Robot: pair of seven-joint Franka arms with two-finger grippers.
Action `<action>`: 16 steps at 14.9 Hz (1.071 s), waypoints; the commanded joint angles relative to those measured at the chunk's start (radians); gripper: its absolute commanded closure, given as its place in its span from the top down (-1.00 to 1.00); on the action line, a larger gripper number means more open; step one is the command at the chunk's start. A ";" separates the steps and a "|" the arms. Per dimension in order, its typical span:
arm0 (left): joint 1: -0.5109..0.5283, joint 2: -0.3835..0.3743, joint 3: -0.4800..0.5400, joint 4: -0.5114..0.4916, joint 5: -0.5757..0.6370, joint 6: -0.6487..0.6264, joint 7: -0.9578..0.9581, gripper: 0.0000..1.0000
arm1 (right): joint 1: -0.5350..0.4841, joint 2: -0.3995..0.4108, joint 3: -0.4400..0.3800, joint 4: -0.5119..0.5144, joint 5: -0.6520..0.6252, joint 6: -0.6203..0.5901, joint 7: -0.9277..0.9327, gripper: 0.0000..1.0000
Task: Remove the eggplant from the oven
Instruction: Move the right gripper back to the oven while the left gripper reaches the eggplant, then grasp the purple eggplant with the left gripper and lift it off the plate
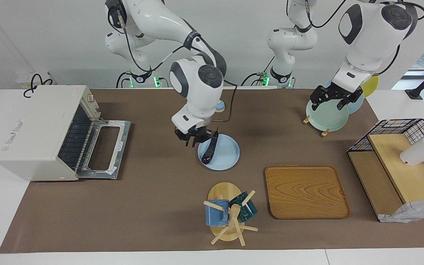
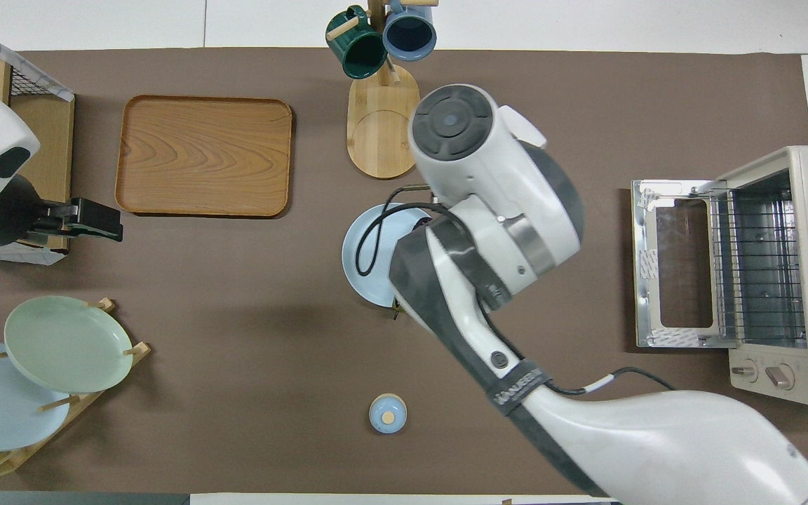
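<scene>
Eggplant [image 1: 209,149] out of oven [image 1: 39,132], lying on light blue plate [image 1: 226,156] mid-table, stem end propped up toward right claw [image 1: 196,139]. Right claw at plate's rim beside eggplant's upper end; cannot tell whether fingers grip it or have let go. Oven door [image 1: 103,150] dropped flat, rack bare: access left open. Left claw [image 1: 331,98] waits near green plate [image 1: 322,116] in rack, fingers apart, holding nothing. Judgement: removal essentially done.
</scene>
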 commanded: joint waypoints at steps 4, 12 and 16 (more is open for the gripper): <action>-0.072 0.041 -0.010 -0.053 -0.068 0.080 -0.021 1.00 | -0.168 -0.159 0.016 -0.398 -0.101 0.152 -0.040 -1.00; -0.342 0.259 -0.010 -0.045 -0.088 0.370 -0.234 1.00 | -0.292 -0.202 0.016 -0.628 -0.164 0.387 -0.053 -1.00; -0.474 0.352 -0.009 -0.045 -0.088 0.505 -0.342 1.00 | -0.299 -0.201 0.015 -0.661 -0.203 0.409 -0.048 -1.00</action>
